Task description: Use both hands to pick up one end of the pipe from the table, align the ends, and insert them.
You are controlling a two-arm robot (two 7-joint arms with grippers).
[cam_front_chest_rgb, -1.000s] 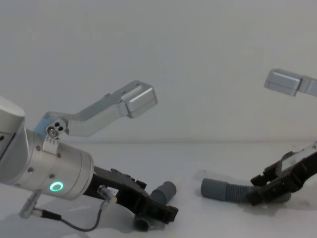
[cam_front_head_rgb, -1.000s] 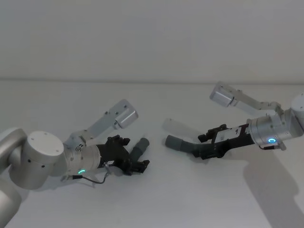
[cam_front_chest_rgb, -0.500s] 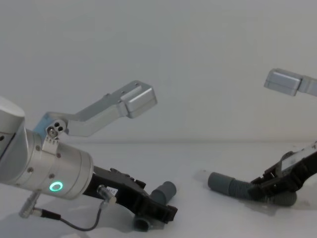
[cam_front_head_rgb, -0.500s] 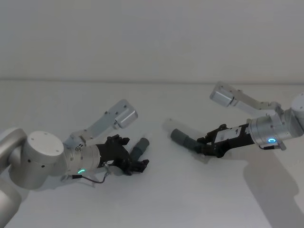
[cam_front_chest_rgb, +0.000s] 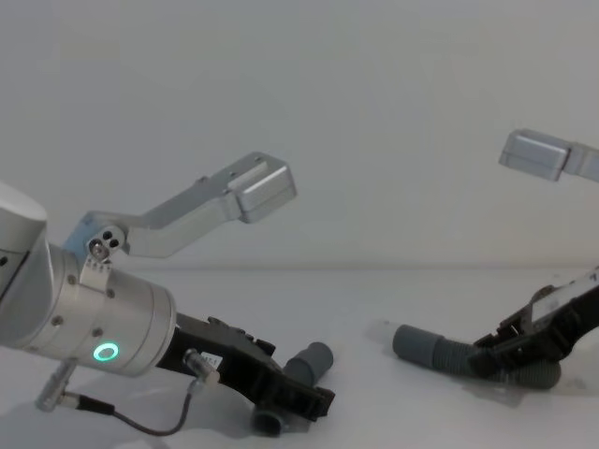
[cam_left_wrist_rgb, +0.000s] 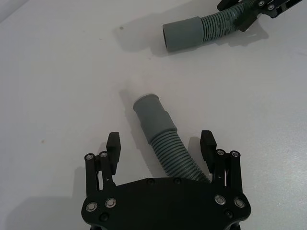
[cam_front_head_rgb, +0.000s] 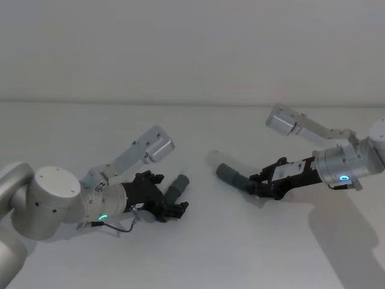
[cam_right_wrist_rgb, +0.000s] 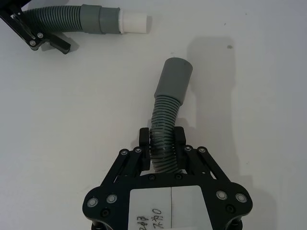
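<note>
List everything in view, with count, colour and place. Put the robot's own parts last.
table: one, white, beneath everything.
left hose piece: one, dark grey, ribbed with a smooth cuff, left side.
right hose piece: one, dark grey, ribbed with a smooth cuff, right side.
wall: one, pale grey, behind the table.
arms: two, silver-grey, left arm and right arm, one at each side.
left gripper: one, black, open, fingers either side of the left hose piece.
right gripper: one, black, shut on the right hose piece.

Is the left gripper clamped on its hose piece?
No: the left gripper is open, its fingers apart on either side of the ribbed hose.
</note>
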